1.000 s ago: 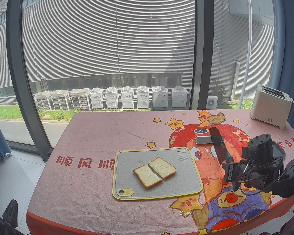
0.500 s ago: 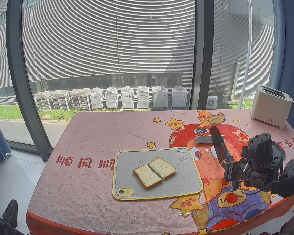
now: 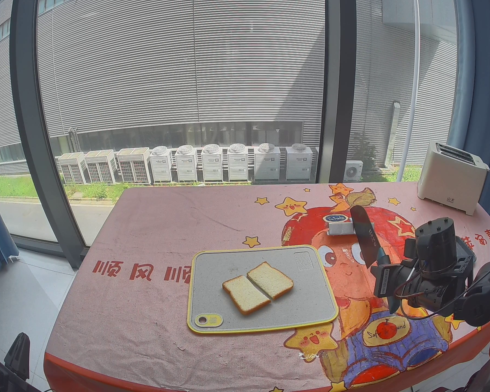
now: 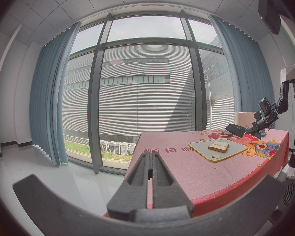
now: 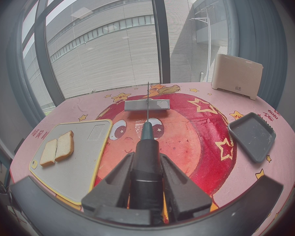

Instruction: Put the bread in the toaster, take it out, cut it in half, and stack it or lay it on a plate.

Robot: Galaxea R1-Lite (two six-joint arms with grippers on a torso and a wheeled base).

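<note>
Head view: the bread (image 3: 257,287) lies as two halves side by side, touching, on the grey cutting board (image 3: 310,300) near the middle of the worktop's (image 3: 163,219) front edge. The white toaster (image 3: 452,176) stands at the far right corner. Near the right edge the right claw (image 3: 387,281) grasps a knife (image 3: 365,235), whose dark blade slants up and away towards a small grey block (image 3: 340,228).

Left wrist view: the left claw (image 4: 150,181) hangs off the worktop's left side, clenched, its fingers pressed together with nothing between them.

Right wrist view: the right claw's fingers clamp the knife's handle. The blade stands edge-on in line with the grey block. A grey tray (image 5: 252,135) lies between the block and the right edge, in front of the toaster.
</note>
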